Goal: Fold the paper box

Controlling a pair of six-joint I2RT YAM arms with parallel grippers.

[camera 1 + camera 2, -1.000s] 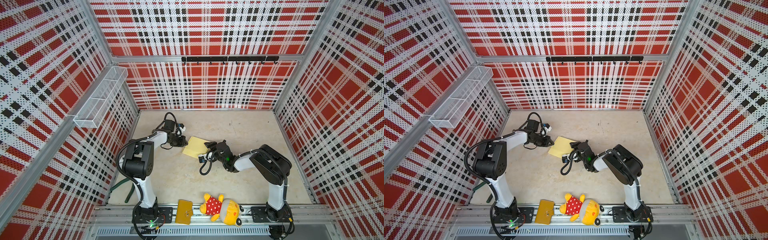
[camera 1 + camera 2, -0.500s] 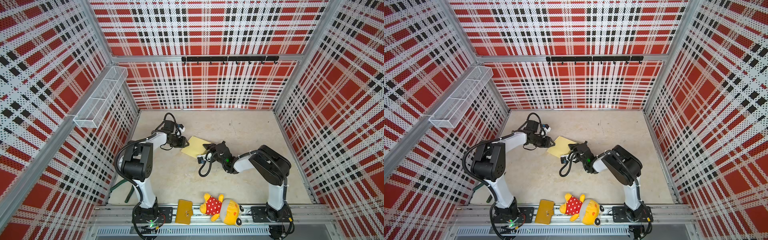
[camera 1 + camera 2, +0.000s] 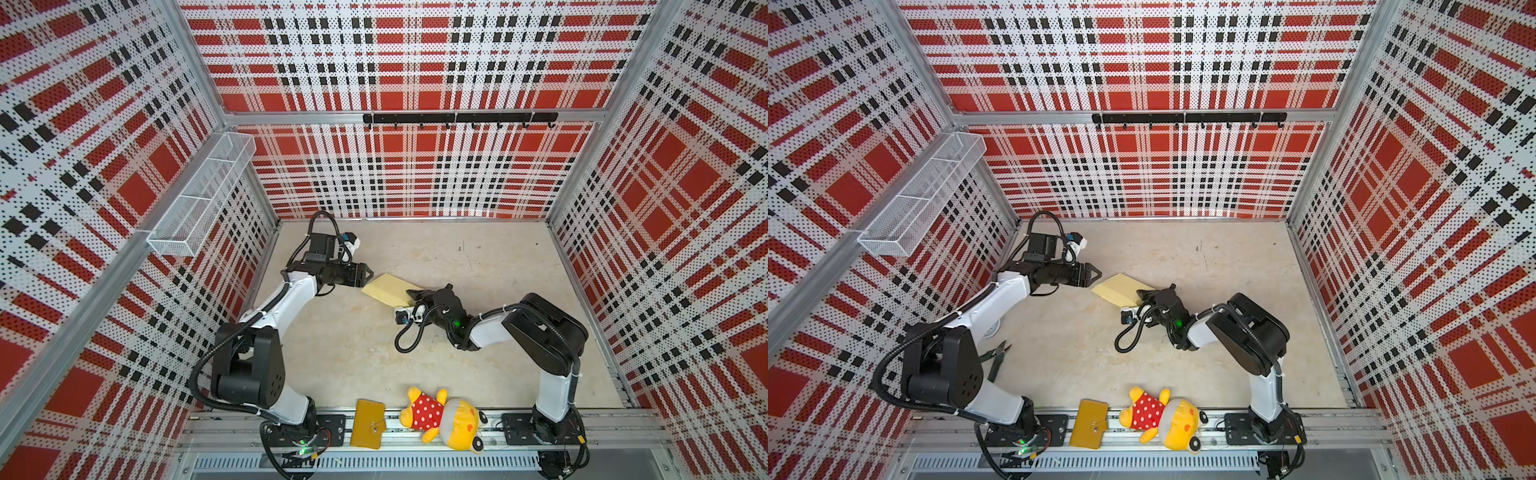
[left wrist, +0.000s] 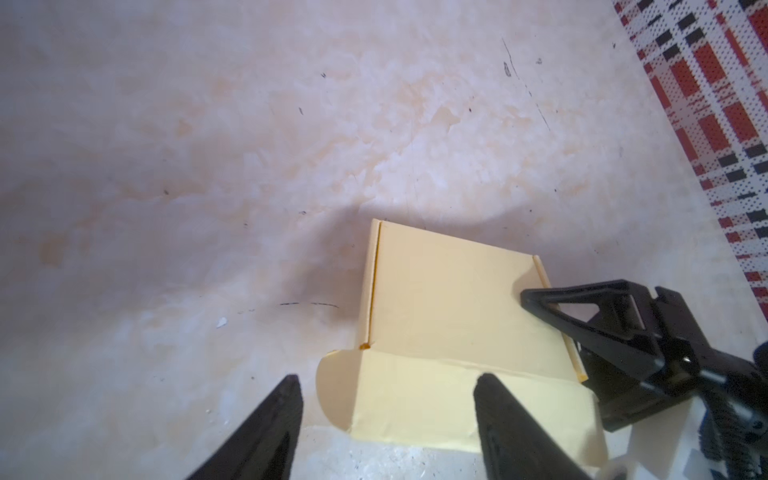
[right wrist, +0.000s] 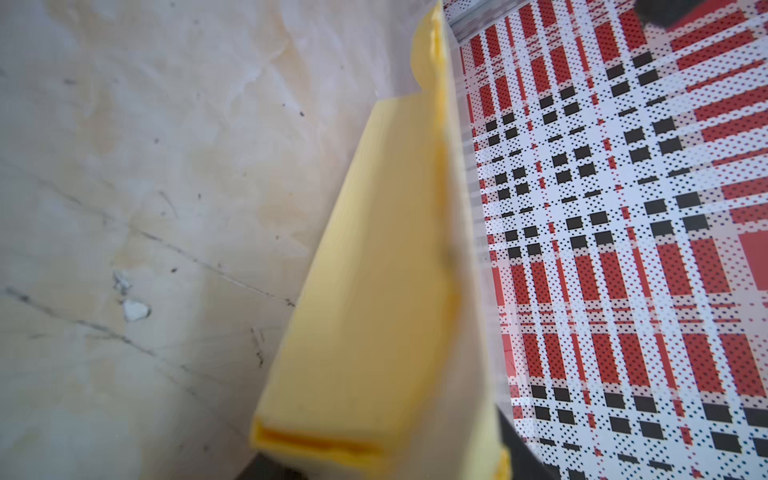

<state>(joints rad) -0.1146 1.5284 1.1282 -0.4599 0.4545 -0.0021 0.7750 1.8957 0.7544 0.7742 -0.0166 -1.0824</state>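
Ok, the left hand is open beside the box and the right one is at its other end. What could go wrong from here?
1. Only the right hand is on the paper box, and only at one end. The thin card may twist or slip out if it is pushed from the other side.
2. The rounded flap lies untucked right in front of the open left hand. A push there could crumple it rather than tuck it in.

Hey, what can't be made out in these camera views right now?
- Right end effector grip: left wrist view shows one finger over the paper box; the box hides the other.
- Right wrist view: box blurred close up, fingers cut off by the frame edge.
- Top view: green-handled tool half behind left arm.
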